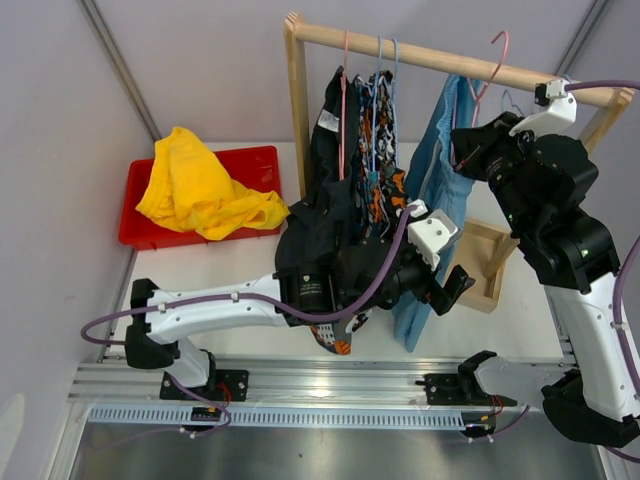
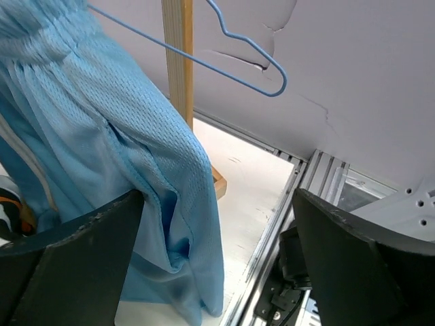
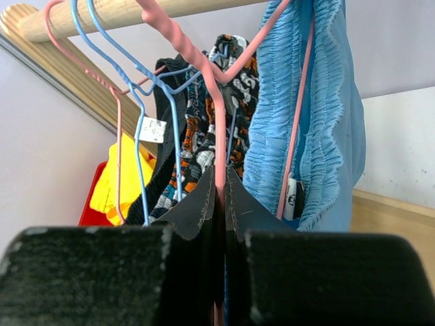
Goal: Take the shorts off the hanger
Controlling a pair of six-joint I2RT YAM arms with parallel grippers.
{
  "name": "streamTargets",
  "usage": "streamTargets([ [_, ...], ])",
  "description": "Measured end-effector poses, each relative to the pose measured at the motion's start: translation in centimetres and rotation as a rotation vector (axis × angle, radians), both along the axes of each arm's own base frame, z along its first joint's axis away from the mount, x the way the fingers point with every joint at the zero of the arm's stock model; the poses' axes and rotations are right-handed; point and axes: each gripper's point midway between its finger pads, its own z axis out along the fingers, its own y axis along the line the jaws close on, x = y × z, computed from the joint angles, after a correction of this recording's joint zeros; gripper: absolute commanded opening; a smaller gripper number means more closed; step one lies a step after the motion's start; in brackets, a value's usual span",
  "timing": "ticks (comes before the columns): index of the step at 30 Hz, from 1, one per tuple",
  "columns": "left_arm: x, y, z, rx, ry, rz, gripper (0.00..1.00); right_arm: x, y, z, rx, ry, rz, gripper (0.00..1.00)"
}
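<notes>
Pale blue shorts (image 2: 136, 170) before wooden post (image 2: 178, 54), blue hanger (image 2: 231, 75) above, wide-apart jaws below.

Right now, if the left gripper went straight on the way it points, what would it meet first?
Most likely the blue shorts: their hanging fabric lies just ahead of the open left gripper, toward one finger. Past that fold the wooden post, white table and wall show. Depth is unclear.
</notes>
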Motion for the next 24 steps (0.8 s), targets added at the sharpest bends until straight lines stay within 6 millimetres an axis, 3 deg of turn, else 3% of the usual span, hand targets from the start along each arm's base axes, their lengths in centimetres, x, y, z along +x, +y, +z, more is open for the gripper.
streamTargets([
  [4, 0.3, -0.7, -0.6, 0.009, -0.002, 0.024, 0.82, -0.7, -0.3, 0.4, 0.017, -0.007, 0.001, 0.0],
  [7, 0.9, -1.1, -1.6, 0.027, -0.002, 0.053, 0.54, -1.0, -0.5, 0.4, 0.02, -0.005, 0.002, 0.0],
  [8, 1.1, -1.2, -2.0, 0.035, -0.006, 0.068, 0.29, -1.2, -0.5, 0.3, 0.022, -0.001, 0.003, 0.0],
  [11, 2.0, -1.3, -2.8, 0.058, -0.018, 0.119, 0.0, -1.5, -0.7, 0.0, 0.022, 0.014, 0.004, 0.0],
  [17, 2.0, -1.2, -2.8, 0.064, -0.038, 0.178, 0.0, -2.1, -1.2, -0.3, 0.038, 0.014, -0.008, 0.0],
  [20, 0.1, -1.2, -2.8, 0.066, -0.055, 0.178, 0.0, -2.2, -1.2, -0.2, 0.043, 0.012, -0.009, 0.0],
  [24, -4.8, -0.6, -3.9, 0.057, -0.074, 0.152, 0.0, -1.8, -1.1, -1.0, 0.024, 0.038, -0.012, 0.0],
])
